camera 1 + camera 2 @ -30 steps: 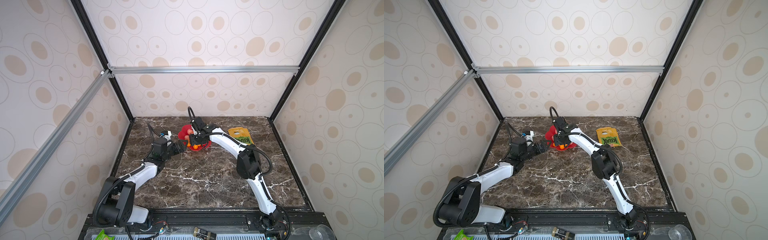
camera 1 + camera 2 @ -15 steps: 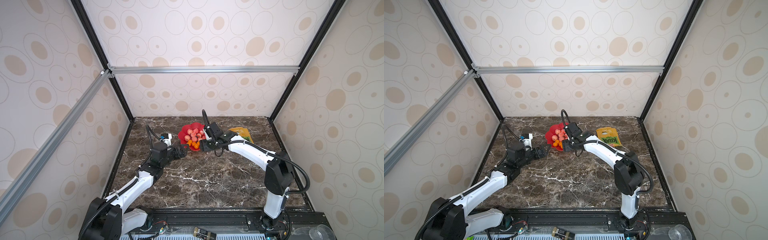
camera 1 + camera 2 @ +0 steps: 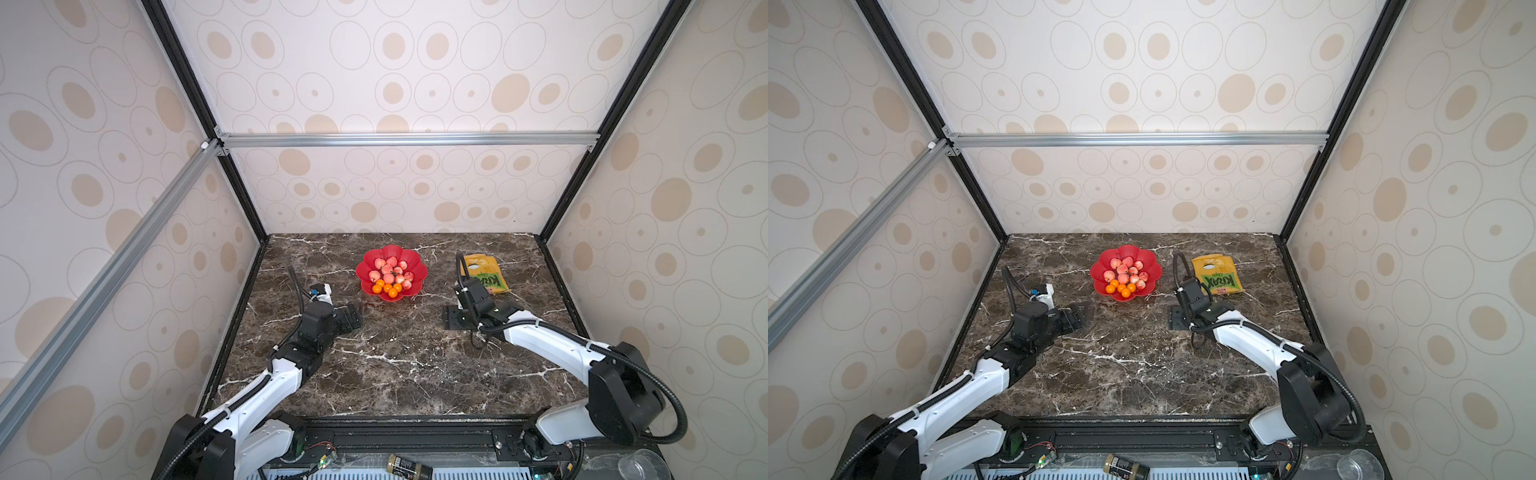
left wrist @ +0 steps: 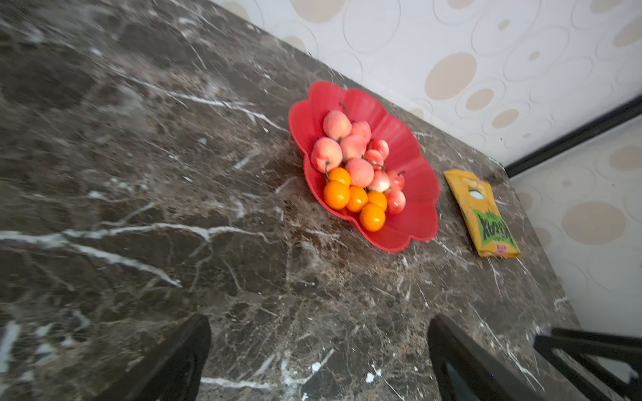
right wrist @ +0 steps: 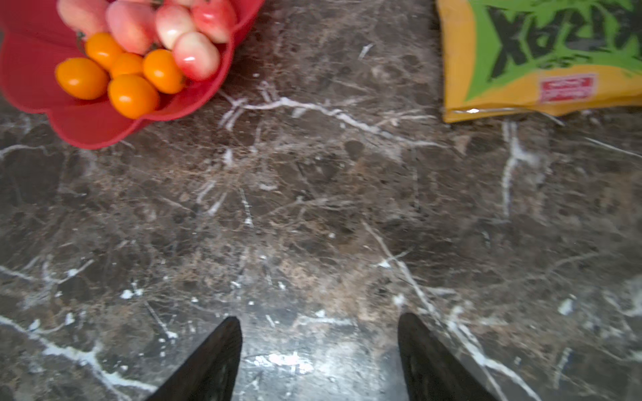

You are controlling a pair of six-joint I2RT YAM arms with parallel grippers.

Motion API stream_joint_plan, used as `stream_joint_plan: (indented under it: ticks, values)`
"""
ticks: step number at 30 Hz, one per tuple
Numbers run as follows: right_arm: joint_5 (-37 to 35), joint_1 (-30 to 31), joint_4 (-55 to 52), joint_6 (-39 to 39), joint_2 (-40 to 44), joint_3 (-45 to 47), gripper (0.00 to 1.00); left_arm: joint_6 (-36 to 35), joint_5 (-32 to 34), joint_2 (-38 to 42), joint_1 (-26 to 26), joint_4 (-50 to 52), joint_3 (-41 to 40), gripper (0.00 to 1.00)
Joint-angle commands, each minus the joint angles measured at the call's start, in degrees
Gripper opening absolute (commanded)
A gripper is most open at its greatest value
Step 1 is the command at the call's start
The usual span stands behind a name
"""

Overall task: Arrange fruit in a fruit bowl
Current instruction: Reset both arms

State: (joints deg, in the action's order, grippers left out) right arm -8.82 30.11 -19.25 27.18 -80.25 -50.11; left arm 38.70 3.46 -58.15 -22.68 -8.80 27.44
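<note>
– Left wrist view: L claw (image 4: 318, 330) status?
– Spread wide. Only marble table (image 4: 243, 277) shows in the gap. Holds nothing. Edges blurry, but gap is plain enough.
– R claw (image 5: 319, 321)?
– Same, per right wrist view: well open, empty, just tabletop btwn the two black tips.
– Where's the fruit bowl?
– Fruit bowl (image 3: 392, 251) sits far-centre on table, nr back wall, upright. Red, scalloped petal rim. Both top views agree.
– Contents?
– Pink fruit (image 4: 352, 145) piled from middle to far side, touching one another; a few stems stick up. Orange fruit (image 4: 356, 198), five visible, bunched on near side and touching the pinks. All fruit I see lies inside the rim.
– Claws vs bowl?
– In both top views, L claw is near-left of bowl and R claw near-right. Both are apart from it and low over the marble. Can't tell if either touches the surface.
– L claw pointing?
– Toward bowl, roughly; bowl is above the gap in its wrist view.
– Anything else on table?
– Snack bag (image 3: 484, 280), yellow w/ green print, flat, to right of bowl and apart from it. R arm's wrist overlaps bag's near corner in a top view; contact, can't tell. Right wrist view shows bare marble btwn bag and bowl.
</note>
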Motion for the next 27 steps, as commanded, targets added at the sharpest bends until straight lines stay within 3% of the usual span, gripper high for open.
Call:
stream_joint_plan:
  ticks: [1,4,7,11,14,19,27]
  values:
    - [-3.0,-2.8,5.0,1.1,6.0,4.3,0.78,-1.7,12.3,4.9,-0.1,2.0,-1.1,0.98]
    - [-7.2,-4.4,6.3,-0.3,11.1,7.8,0.81,-3.4,15.9,9.1,-0.1,-0.2,-3.0,0.98]
    - [-15.4,-4.6,7.4,-1.3,16.4,10.9,0.94,-6.1,16.8,11.8,0.1,-4.2,-4.6,0.98]
    - [-21.6,-5.7,14.6,-5.6,22.9,16.4,0.96,-17.8,10.9,13.7,0.2,-20.8,-11.9,0.98]
    - [-22.3,-7.3,22.0,-10.4,25.3,20.4,0.99,-23.4,11.9,15.8,0.1,-29.0,-15.9,0.98]
    - [-22.1,-11.3,30.0,-15.9,22.8,23.1,1.0,-30.5,18.3,14.0,1.3,-28.1,-14.5,0.98]
    - [-20.3,-16.5,36.7,-21.9,12.4,21.7,1.0,-40.2,21.8,6.0,2.4,-40.2,-19.5,0.98]
